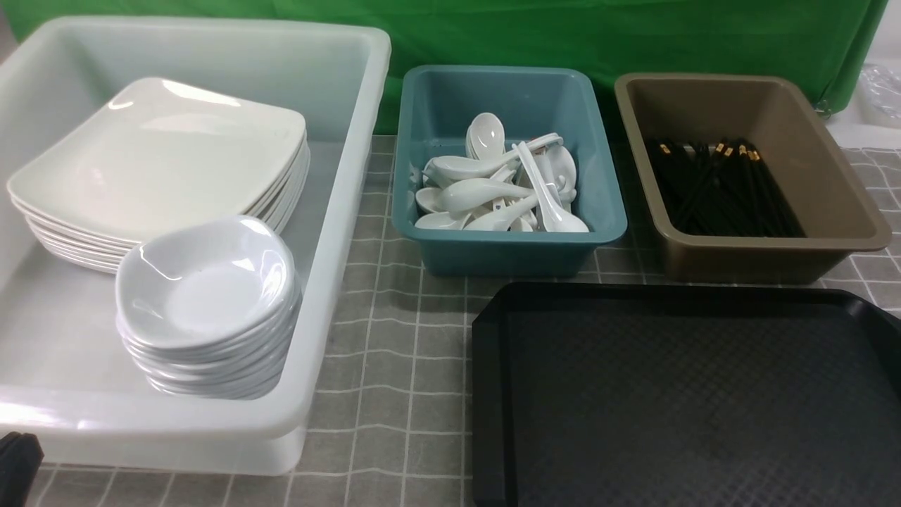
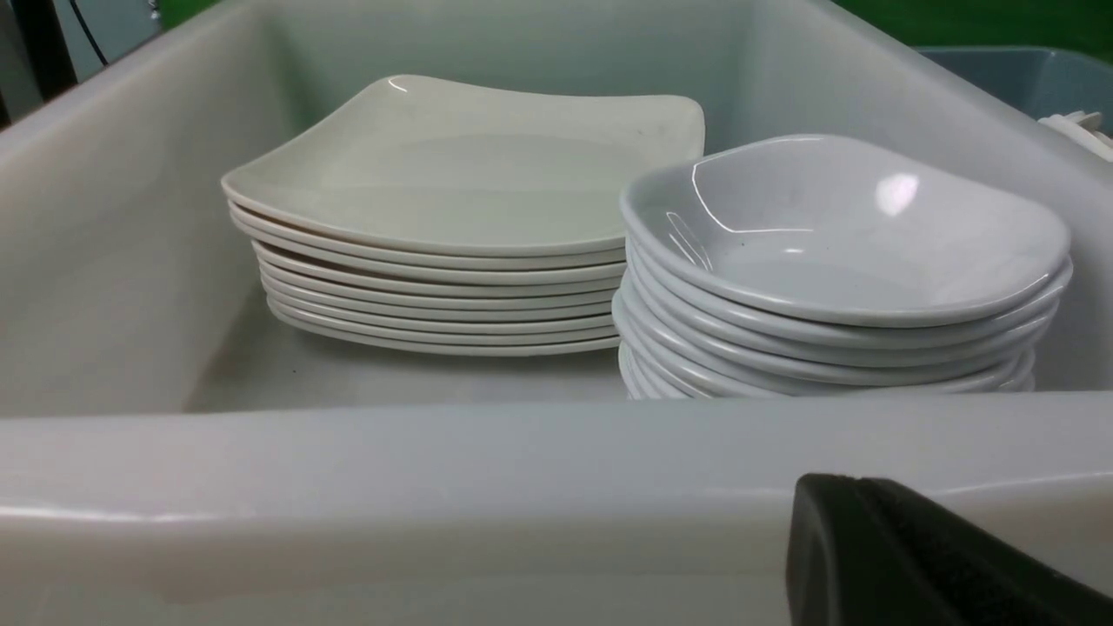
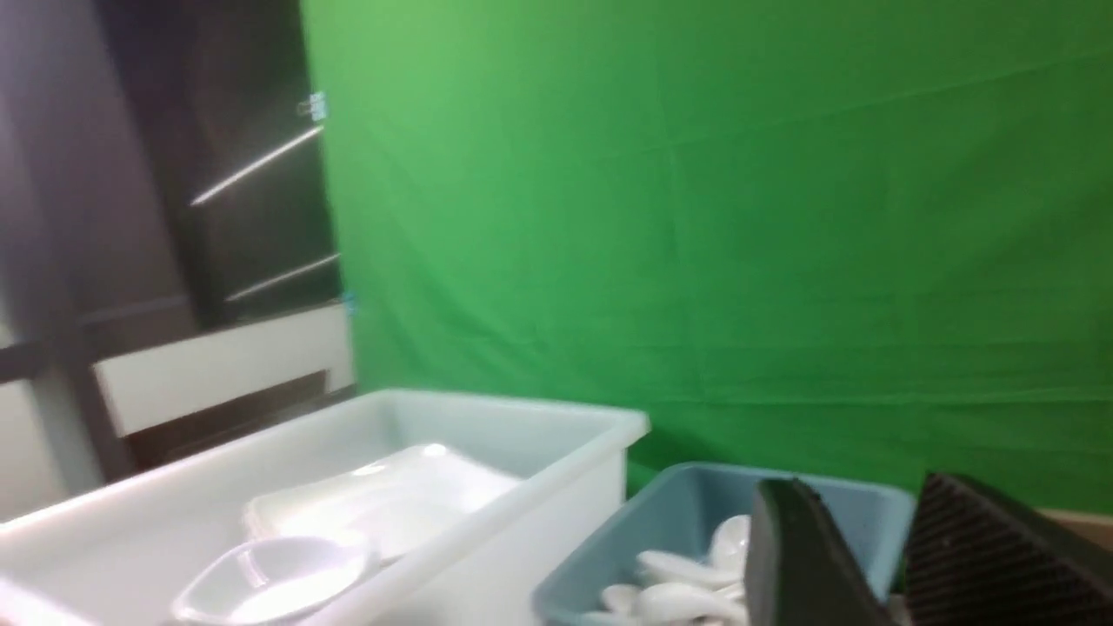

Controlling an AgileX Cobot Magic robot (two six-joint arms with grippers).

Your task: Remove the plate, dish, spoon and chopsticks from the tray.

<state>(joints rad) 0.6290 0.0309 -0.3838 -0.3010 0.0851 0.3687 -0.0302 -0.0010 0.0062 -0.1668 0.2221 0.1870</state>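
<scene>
A green backdrop stood behind the grey checked bench (image 1: 394,394). The big black textured plastic tray (image 1: 690,394) lay bare: the task looked not yet started. Square white plates (image 1: 162,155) were stacked in the white tub (image 1: 338,282), white ceramic spoons (image 1: 503,186) in the teal bin, black chopsticks (image 1: 725,186) in the brown bin. Left tool (image 2: 922,556) closed, empty; right tool (image 3: 878,556) parted, empty.

Staged lab set: green backdrop (image 1: 633,35) behind sorted tableware bins (image 1: 507,176).
</scene>
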